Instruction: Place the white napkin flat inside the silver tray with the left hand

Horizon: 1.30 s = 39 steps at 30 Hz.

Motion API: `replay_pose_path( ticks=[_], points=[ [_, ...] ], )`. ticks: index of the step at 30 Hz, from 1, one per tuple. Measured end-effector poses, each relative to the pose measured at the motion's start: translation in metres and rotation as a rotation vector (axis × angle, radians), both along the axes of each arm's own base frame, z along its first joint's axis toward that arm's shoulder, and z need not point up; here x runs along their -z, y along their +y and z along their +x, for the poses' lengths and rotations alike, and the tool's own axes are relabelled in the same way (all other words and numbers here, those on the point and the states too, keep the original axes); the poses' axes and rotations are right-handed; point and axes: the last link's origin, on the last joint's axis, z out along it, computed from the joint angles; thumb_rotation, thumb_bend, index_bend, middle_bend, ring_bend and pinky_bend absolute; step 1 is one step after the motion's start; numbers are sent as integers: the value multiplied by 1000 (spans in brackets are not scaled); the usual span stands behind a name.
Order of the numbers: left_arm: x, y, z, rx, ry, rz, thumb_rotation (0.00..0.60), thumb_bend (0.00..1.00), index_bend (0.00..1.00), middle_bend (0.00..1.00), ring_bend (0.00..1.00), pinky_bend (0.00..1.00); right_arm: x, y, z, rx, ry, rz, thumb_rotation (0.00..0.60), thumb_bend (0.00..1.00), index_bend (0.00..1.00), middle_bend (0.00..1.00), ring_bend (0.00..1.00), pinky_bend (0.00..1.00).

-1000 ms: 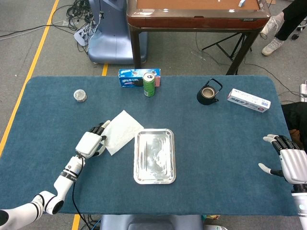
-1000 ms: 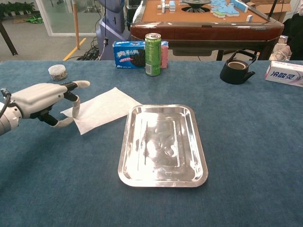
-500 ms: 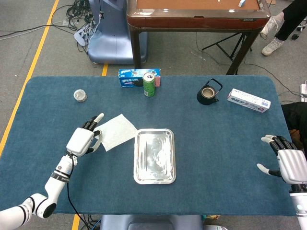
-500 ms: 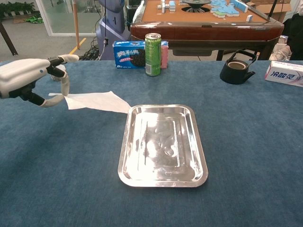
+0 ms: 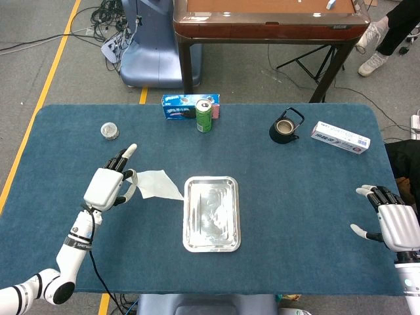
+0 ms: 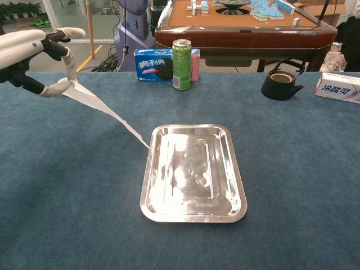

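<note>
Now we had the white napkin (image 6: pixel 98 104) pinched by one corner in our left hand (image 5: pixel 106 186), raised above the table.
Its far tip hung just beside the silver tray (image 5: pixel 210 242); only the head view showed our right hand (image 5: pixel 394 223), fingers spread, holding nothing.

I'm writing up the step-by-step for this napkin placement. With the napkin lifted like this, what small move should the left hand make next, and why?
Probably carry the napkin sideways toward the tray while keeping it raised. The left hand pinches one corner up high, and the napkin hangs slanting down so that its far tip is just at the tray's left rim, not inside. Moving across would bring the sheet over the tray before lowering it flat.
</note>
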Motion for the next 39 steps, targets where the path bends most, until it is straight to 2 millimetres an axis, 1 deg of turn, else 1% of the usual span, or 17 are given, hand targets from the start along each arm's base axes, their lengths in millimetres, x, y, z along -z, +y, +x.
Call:
replay_pose_path(
  ticks=[6,10,14,24,30,35,39],
  points=[
    [-9,2,21,33,-26,5,600,515,606,0,0,195,0,0,0,0,-1,0,600,69,261,243,168,265],
    [-11,3,34,53,-41,-1,600,519,610,0,0,195,-1,0,0,0,-3,-2,600,70,261,243,167,265],
    [-12,1,48,78,-60,-17,600,519,611,0,0,195,-2,0,-1,0,-6,-3,600,70,261,243,168,265],
    [-10,-9,95,184,-88,-40,600,519,611,0,0,195,-5,1,0,-5,-14,-12,600,70,261,243,168,264],
    [-7,-12,119,233,-91,-47,600,519,611,0,0,195,-7,2,0,-7,-18,-15,600,70,261,243,168,265],
    [-2,-15,129,246,-100,-59,600,519,611,0,0,195,-9,2,0,-9,-23,-20,600,70,261,243,168,265],
    [5,-15,125,224,-104,-73,600,519,611,0,0,195,-10,3,0,-11,-25,-23,600,70,261,243,168,265]
  ],
)
